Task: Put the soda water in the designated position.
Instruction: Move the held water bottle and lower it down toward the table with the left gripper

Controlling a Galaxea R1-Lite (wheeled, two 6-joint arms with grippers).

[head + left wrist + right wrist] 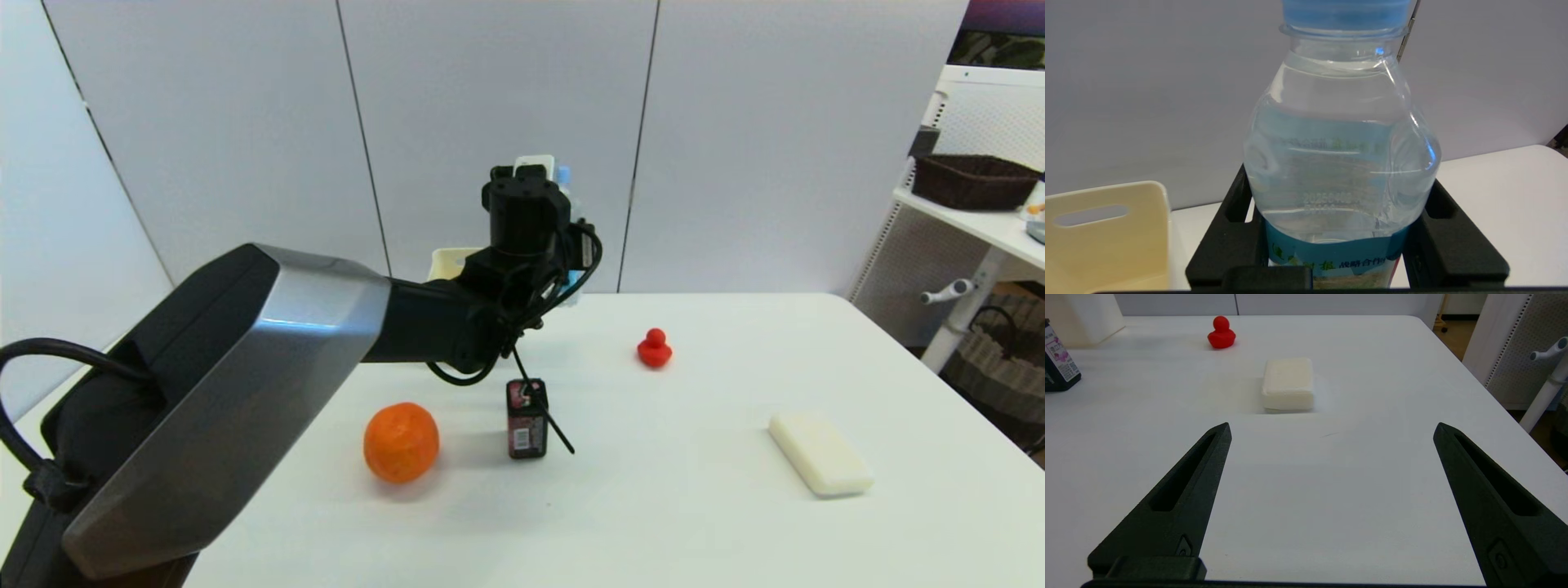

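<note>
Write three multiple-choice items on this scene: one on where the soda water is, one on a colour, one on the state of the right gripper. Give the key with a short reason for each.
1. Where is the soda water?
A. Between the fingers of the left gripper
B. Lying beside the orange
C. On the white block

2. What colour is the toy duck?
A. Yellow
B. Red
C. Green

3. How is the right gripper?
A. Shut on the white block
B. Shut on nothing
C. Open, above bare tabletop

Key:
1 A: the left wrist view shows a black finger on each side of the bottle, next to the cream bin.
2 B: it is red in both the head and right wrist views.
3 C: its fingers stand wide apart with nothing between them.
</note>
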